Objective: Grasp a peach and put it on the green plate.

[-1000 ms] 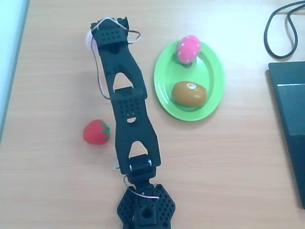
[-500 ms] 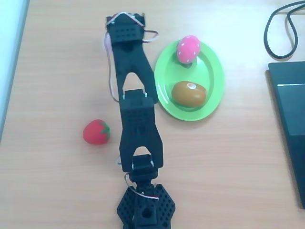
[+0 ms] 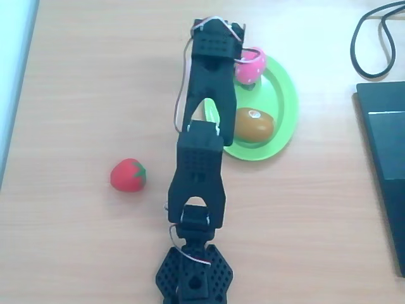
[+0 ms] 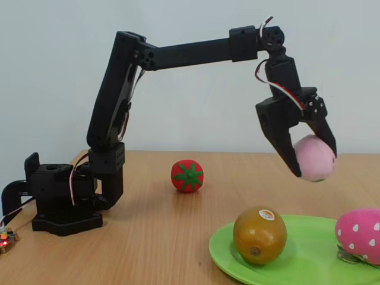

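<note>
Swung right since the earlier frame | fingers (image 4: 310, 155) clamp peach (image 4: 314, 157), above green plate (image 4: 309, 264) | we judge: release beside them may strike pink speckled fruit (image 4: 358, 233), roll off.

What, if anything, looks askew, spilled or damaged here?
Nothing stands out. The gripper holds the peach in the air above the green plate, where the brown fruit and speckled pink fruit sit intact.
</note>
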Robot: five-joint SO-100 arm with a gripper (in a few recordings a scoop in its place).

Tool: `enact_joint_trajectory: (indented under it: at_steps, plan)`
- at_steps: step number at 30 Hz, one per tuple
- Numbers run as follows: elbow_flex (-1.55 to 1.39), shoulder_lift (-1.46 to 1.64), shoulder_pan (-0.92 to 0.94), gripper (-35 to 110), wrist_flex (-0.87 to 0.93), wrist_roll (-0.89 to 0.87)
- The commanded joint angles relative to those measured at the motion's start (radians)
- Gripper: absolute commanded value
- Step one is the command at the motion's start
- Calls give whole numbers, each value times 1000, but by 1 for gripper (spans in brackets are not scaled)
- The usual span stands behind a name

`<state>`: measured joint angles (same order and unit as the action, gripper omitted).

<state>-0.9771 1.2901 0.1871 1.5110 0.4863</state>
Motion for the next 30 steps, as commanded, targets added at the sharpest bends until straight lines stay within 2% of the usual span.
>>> enact_joint_trajectory:
  at_steps: [1,6,22,25,30]
  plan:
    - [-17,48,60,29,18,78]
    - [-20,17,106,27,18,229]
    - [6,-58,156,25,-9,857]
    - [8,-67,166,25,-44,933]
    - [26,-97,173,29,-97,956]
